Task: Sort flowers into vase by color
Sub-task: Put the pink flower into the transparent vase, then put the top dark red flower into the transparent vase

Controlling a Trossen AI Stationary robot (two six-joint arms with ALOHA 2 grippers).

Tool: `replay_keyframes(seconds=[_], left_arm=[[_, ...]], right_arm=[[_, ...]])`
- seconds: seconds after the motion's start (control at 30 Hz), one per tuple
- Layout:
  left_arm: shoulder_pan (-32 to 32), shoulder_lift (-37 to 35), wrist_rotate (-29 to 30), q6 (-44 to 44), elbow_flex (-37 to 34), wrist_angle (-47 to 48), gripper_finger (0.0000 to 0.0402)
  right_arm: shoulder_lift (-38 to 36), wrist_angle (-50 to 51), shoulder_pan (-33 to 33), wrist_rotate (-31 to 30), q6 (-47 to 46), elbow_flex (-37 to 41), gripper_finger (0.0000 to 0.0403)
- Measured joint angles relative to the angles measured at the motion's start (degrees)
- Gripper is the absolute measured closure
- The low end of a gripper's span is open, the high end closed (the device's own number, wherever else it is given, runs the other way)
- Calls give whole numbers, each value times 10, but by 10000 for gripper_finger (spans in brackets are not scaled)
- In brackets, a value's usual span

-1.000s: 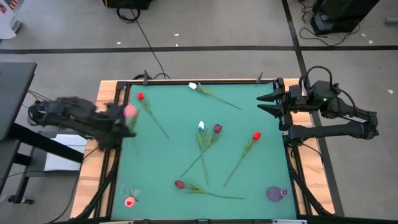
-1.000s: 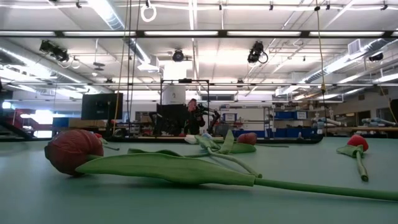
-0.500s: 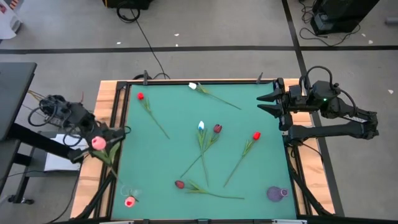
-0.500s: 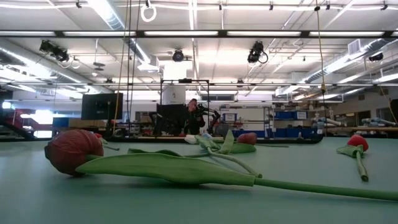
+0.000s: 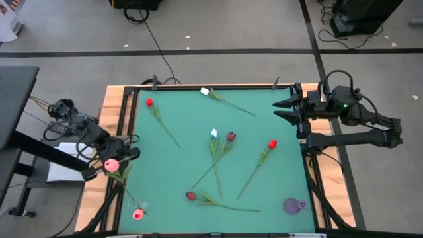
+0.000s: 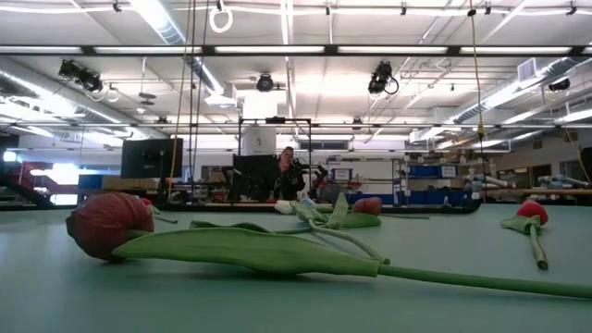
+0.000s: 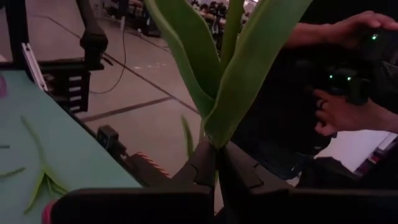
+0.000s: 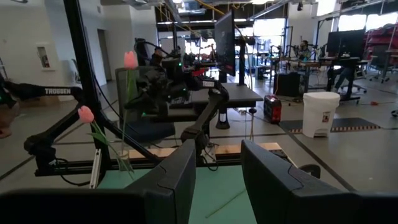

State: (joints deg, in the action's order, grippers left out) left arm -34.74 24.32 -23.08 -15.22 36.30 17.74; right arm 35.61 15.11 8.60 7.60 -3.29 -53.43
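Observation:
My left gripper is at the table's left edge, shut on a pink tulip that stands upright; it also shows far off in the right wrist view. Its stem runs down toward a clear vase at the near left corner, which holds another pink tulip. Whether the stem's lower end is inside the vase, I cannot tell. My right gripper waits open at the far right. Red, white and dark red tulips lie flat on the green mat. My left gripper pinches the pink tulip's stem between its two fingers, just below where the green leaves spread out. The fingers lie across the stem. The tulip stands upright, head up, lifted clear of the table.
A purple vase stands at the near right corner. More tulips lie mid-table: white, dark red, red. A person's hands show beyond the table's left side. Black frame rails border the mat.
My left gripper has carried the pink tulip from the far left part of the mat toward the table's near edge and the clear vase, moving just outside the left edge. It has stayed shut on the stem, and the tulip has stayed upright.

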Motion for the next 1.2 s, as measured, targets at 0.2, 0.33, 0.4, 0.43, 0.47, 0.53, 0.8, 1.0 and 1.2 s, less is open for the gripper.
replay_keyframes(seconds=[0.2,0.33,0.4,0.43,0.47,0.53,0.8,1.0,1.2], left_arm=[[0,-1,1,11,-30,9,390],[0,-6,1,29,-58,5,382],[0,-8,1,26,-73,-8,366],[0,-8,1,17,-78,-13,356],[0,-8,2,6,-81,-13,343],[0,-8,2,-22,-83,-14,315],[0,-7,-29,-67,-58,-16,215],[0,-7,-37,-79,-46,-10,197],[0,-7,-38,-105,-43,5,196]], right_arm=[[0,0,0,0,0,0,266],[0,0,0,0,0,0,266],[0,0,0,0,0,0,266],[0,0,0,0,0,0,266],[0,0,0,0,0,0,266],[0,0,0,0,0,0,266],[0,0,0,0,0,0,266],[0,0,0,0,0,0,266],[0,0,0,0,0,0,266]])
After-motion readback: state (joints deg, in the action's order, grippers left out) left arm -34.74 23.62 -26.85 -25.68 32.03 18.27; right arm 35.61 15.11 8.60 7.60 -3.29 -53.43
